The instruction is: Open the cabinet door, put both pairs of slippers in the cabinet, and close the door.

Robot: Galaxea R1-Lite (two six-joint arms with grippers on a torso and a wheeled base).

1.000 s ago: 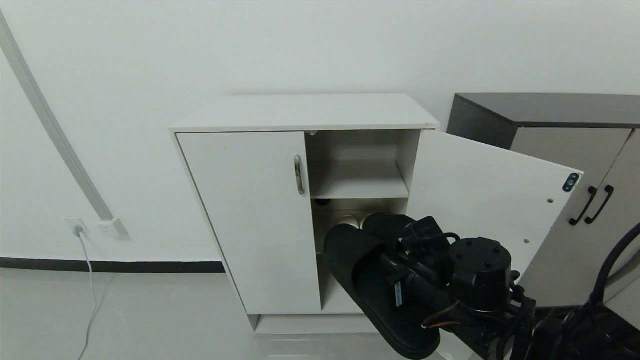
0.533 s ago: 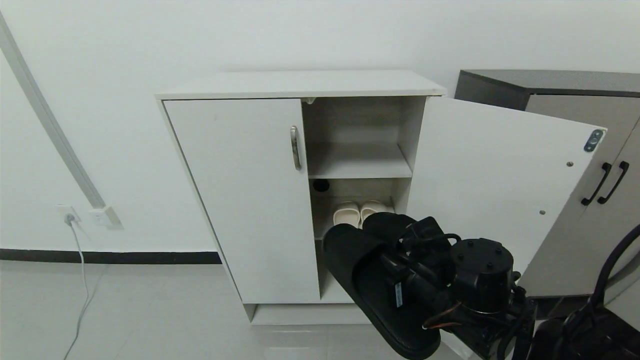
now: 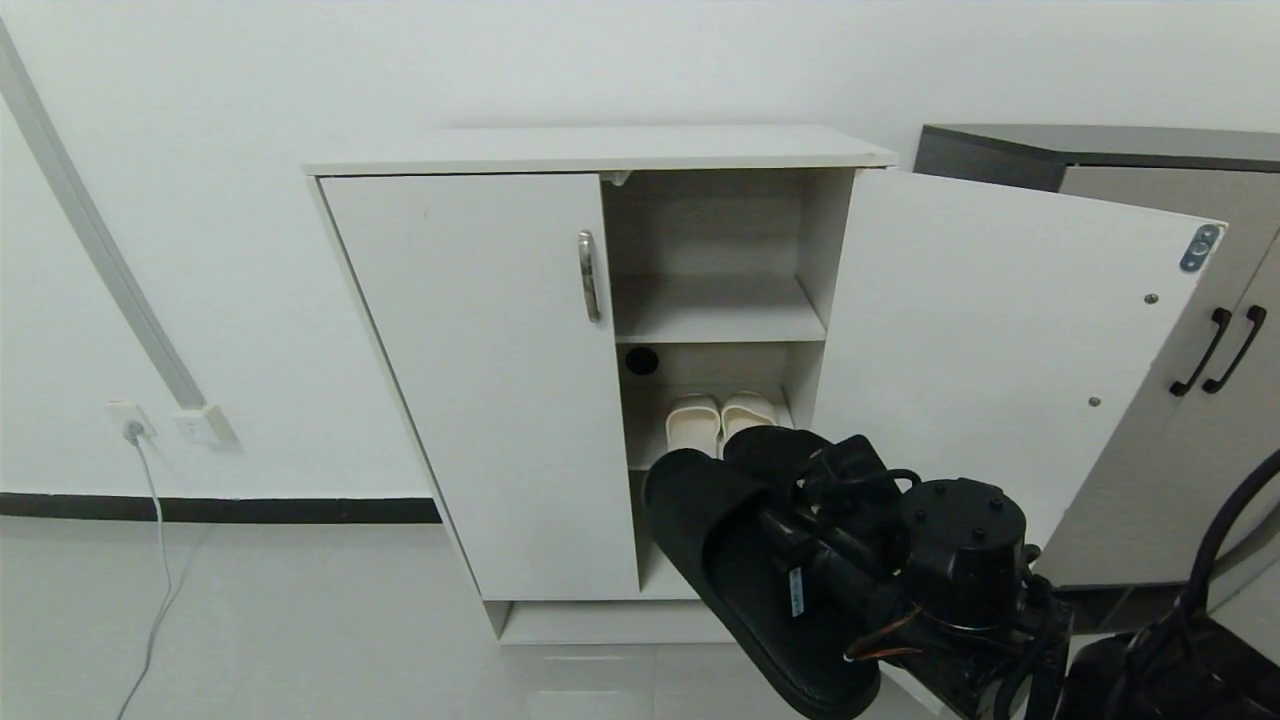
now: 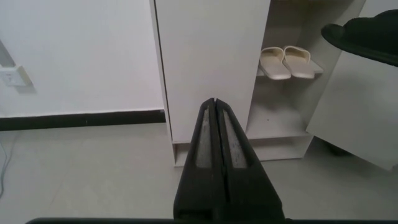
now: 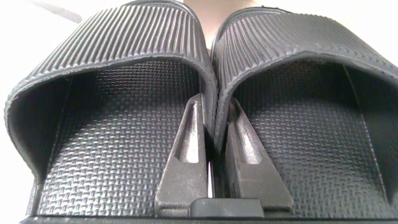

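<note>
Two black slippers [image 3: 720,540] in the right fingers [image 5: 186,155]

From a little way back, the head camera looks forward and down on the white cabinet [image 3: 480,380], its open door [image 3: 990,340] and the floor [image 3: 300,620]. The left wrist camera sits lower, facing along its own tool [image 4: 214,106] at the cabinet's lower half. Both views take in the cream slippers [image 3: 720,420] inside. The right wrist camera is right up close, looking past its tool [image 5: 215,109] into the black slippers [image 5: 124,93].
</note>
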